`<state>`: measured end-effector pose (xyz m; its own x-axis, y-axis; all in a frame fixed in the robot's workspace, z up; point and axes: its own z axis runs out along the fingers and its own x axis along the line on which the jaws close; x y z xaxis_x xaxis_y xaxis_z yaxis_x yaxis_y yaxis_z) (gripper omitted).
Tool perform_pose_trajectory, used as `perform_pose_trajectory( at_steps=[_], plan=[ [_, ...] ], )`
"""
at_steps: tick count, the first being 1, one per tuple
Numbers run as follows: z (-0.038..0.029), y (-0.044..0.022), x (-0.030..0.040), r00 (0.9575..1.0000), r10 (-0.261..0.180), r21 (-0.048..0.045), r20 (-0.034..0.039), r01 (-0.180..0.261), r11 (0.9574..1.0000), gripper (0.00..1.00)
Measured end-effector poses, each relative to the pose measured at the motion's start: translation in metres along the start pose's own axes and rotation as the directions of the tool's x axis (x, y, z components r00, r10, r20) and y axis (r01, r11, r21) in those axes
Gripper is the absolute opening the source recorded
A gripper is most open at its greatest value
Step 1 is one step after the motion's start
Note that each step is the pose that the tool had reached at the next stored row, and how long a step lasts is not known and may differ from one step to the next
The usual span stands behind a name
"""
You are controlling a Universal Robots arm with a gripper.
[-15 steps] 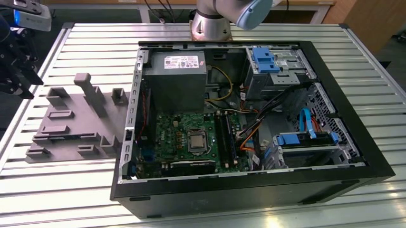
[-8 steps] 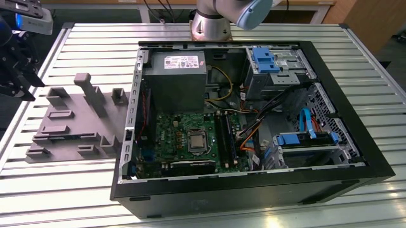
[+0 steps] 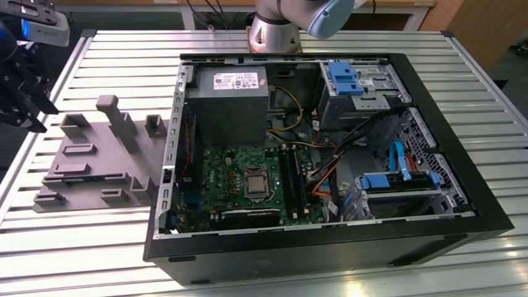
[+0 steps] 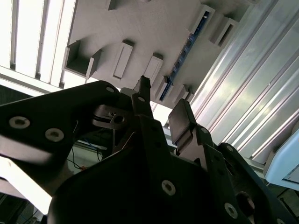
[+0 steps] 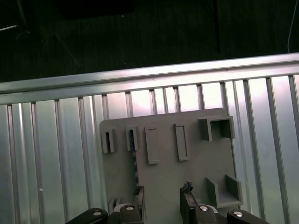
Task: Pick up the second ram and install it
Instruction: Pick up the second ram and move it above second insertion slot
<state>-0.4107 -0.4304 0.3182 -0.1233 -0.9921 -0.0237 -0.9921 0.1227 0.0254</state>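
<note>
Slatted table [image 3: 83, 230], end effector [image 5: 162, 195] above gray fixture [image 5: 163, 172] (jaws apart)

The second ram [image 4: 185, 50] [image 5: 135, 167] shows in both wrist views as a skinny dark stick with a blue-green edge. It's standing on its long edge in a narrow slot of the gray holder [image 3: 91, 161]. In the exterior view that holder sits on the tabletop [image 3: 99, 49], roughly 9 o'clock from the PC case [image 3: 330, 250].

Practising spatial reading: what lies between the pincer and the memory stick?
Nothing does. In the first wrist view the open pincer hangs over the grey holder, whose memory stick reaches toward one fingertip with nothing between.
</note>
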Motion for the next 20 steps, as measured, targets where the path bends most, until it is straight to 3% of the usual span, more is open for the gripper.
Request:
perform_pose_trajectory(
  at_steps=[1, 5, 7, 17, 20],
  plan=[
    [0.0032, -0.0001, 0.0001, 1.0, 0.0, 0.0, 0.0, 0.0, 1.0, 0.44],
    [0.0033, -0.0001, 0.0001, 1.0, 0.0, 0.0, 0.0, 0.0, 1.0, 0.44],
    [0.0091, -0.0002, 0.0002, 1.0, 0.0, 0.0, 0.0001, 0.0, 1.0, 0.44],
    [0.011, -0.0003, 0.0008, 1.0, 0.0, 0.0, 0.0, 0.0, 1.0, 0.44],
    [0.0144, -0.0006, 0.0025, 1.0, 0.0, 0.0001, 0.0002, 0.0, 1.0, 0.44]
  ],
)
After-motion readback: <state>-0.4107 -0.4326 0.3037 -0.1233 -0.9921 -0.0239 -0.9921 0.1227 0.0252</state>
